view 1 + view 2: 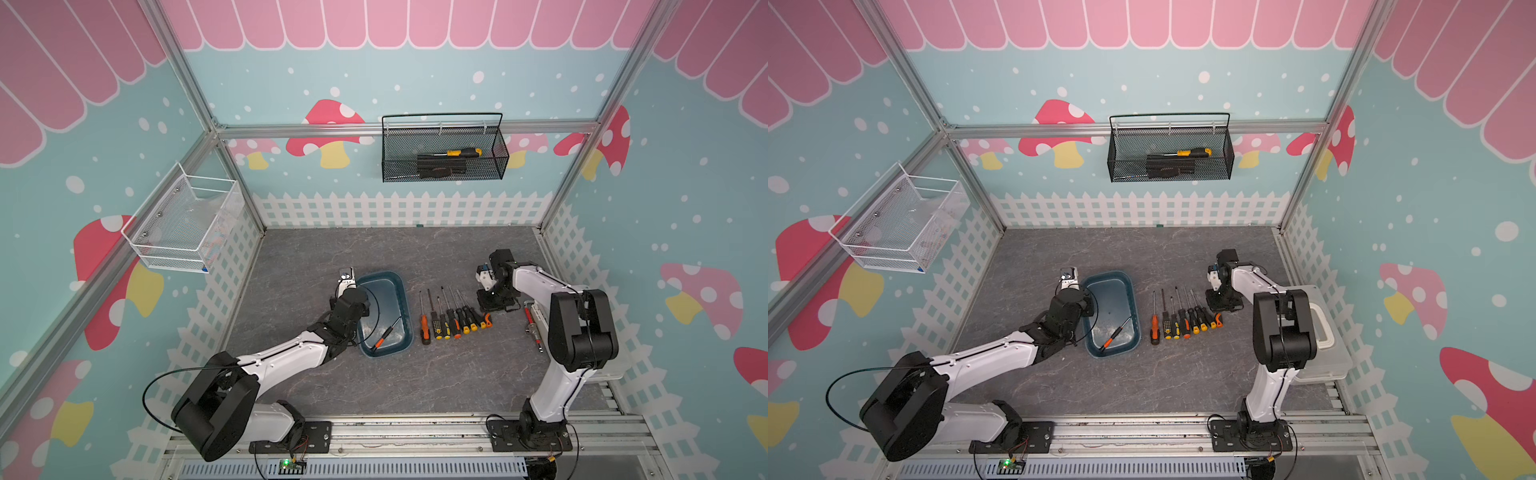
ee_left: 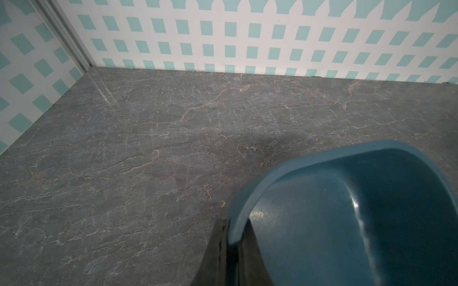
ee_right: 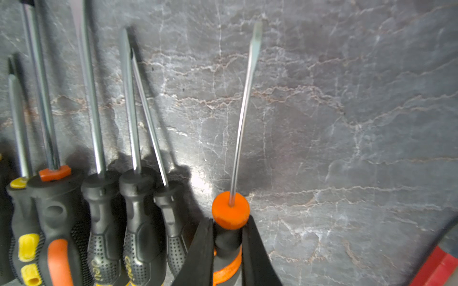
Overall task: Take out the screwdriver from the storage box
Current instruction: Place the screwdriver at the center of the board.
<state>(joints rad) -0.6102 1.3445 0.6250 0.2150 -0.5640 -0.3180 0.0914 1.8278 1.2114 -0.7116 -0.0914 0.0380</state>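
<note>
The teal storage box [image 1: 409, 316] [image 1: 1137, 316] [image 2: 285, 168] lies on the grey tabletop in both top views. Inside it, near the front, rests a thin screwdriver [image 1: 384, 336] [image 1: 1113, 335] with an orange-and-black handle. My left gripper [image 1: 360, 311] [image 1: 1086, 311] [image 2: 234, 230] is shut on the box's left rim. My right gripper [image 1: 484, 311] [image 1: 1213, 312] [image 3: 229, 222] is shut on the handle of an orange-collared flat-blade screwdriver [image 3: 230, 210] [image 1: 486, 321], low over the table at the right end of a row of screwdrivers [image 1: 446, 320] [image 1: 1179, 322] [image 3: 104, 198].
A black mesh basket [image 1: 444, 162] on the back wall holds a yellow-handled screwdriver. A white wire basket [image 1: 187, 224] hangs on the left wall. A translucent white case [image 1: 1325, 332] and a red tool [image 1: 532, 328] sit behind the right arm.
</note>
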